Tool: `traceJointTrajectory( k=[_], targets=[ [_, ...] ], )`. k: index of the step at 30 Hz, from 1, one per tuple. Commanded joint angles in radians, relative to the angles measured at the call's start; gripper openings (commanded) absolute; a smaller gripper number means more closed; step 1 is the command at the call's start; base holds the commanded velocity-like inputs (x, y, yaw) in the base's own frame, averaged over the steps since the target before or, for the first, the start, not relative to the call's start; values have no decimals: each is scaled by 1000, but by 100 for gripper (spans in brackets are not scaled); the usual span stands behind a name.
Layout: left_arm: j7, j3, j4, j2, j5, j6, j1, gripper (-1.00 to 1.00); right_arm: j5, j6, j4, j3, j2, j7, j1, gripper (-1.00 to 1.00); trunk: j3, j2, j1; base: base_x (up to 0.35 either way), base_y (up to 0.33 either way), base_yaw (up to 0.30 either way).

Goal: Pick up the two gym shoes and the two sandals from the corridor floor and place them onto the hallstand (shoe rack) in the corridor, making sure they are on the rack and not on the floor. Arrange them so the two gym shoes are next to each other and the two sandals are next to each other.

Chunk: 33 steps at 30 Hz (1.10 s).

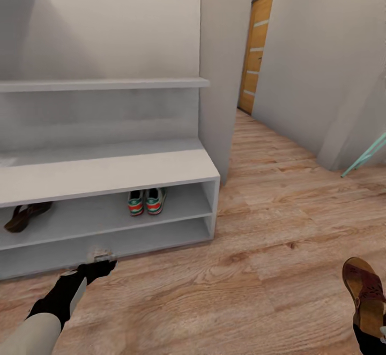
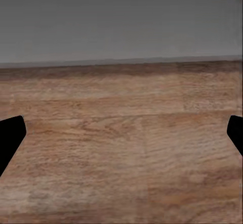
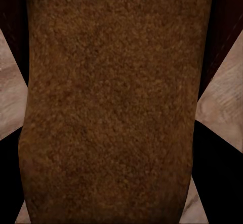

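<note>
Second sandal (image 1: 365,296), brown, pinched in right gripper (image 1: 370,339) above corridor floor (image 1: 257,285); left gripper (image 2: 121,133) spread, empty; gym shoes (image 1: 146,201) and first sandal (image 1: 24,215) on hallstand (image 1: 107,175) upper shelf; next, carry beside first sandal

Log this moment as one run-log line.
white-green gym shoes: upper rack shelf | dark brown leather sandal: same shelf | second sandal: in right end effector | left end effector: open, empty
</note>
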Motion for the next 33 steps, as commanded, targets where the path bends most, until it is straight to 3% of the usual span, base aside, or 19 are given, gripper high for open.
traceJointTrajectory(
  k=[1, 8, 13, 20, 24, 33],
  targets=[
    [-27, 8, -2, 1, -8, -12, 16, 100, 8, 3, 0, -4, 1, 8, -1, -100, -1, 0, -1, -98, 26, 0],
    [-188, 9, 2, 26, 10, -275, 210, 100, 8, -5, 53, -4, 13, 8, -1, -100, -1, 0, -1, -28, 7, 0],
    [-293, 27, 9, 31, 46, -408, 325, 100, 6, -13, 74, -6, 14, 7, -1, -100, -1, 0, -1, -3, 1, 0],
    [-328, 95, 3, 32, 86, -539, 459, 100, 5, -50, 80, -7, 14, 6, -1, -100, -1, 0, -1, 0, 0, 0],
    [-332, 119, 1, 30, 87, -566, 491, 100, 5, -60, 79, -8, 14, 6, -1, -100, -1, 0, -1, 0, 0, 0],
    [-332, 124, 10, 28, 87, -570, 497, 100, 3, -77, 70, -9, 14, 6, -1, -100, -1, 0, -1, 0, 0, 0]
  ],
)
